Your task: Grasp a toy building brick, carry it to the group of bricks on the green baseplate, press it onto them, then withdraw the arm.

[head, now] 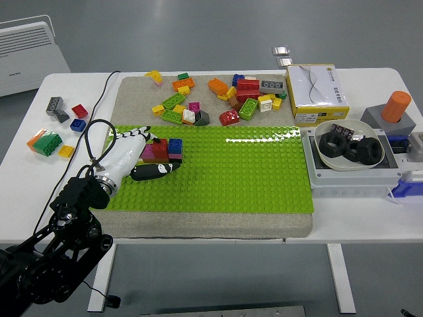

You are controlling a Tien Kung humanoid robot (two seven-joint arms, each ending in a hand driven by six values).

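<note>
A small group of bricks [165, 148], red, blue and pink, stands on the green baseplate [251, 172] near its left end. My left hand [140, 153], white with black fingers, lies just left of the group, its fingers relaxed and spread, its thumb [155, 171] stretched out in front of the bricks. It holds nothing. Loose bricks [218, 96] of many colours lie scattered on the grey mat beyond the baseplate. My right arm does not show.
A few bricks [53, 129] lie on the table at far left. A yellow and white box [316, 92] stands at back right. A white bowl [348, 146] with black rings sits on a grey box; an orange cylinder [395, 105] stands behind.
</note>
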